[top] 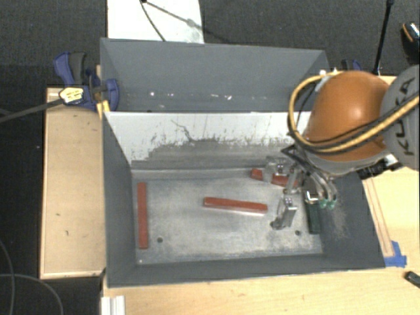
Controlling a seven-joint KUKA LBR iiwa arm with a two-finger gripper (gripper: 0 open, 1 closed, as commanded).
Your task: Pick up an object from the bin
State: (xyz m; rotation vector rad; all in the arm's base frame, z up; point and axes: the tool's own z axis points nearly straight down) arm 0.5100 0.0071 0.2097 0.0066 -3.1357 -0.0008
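Grey metal bin [121, 195] holds a long reddish-brown flat stick [235, 206] at its middle; just right of that stick's end, the end effector [298, 218] hangs with fingers apart, empty.

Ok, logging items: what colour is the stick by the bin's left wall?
The stick is reddish-brown; camera view.

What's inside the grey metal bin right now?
A long red bar along the left wall, another red bar mid-floor, a small reddish piece at the back. The gripper and arm hide the right rear floor.
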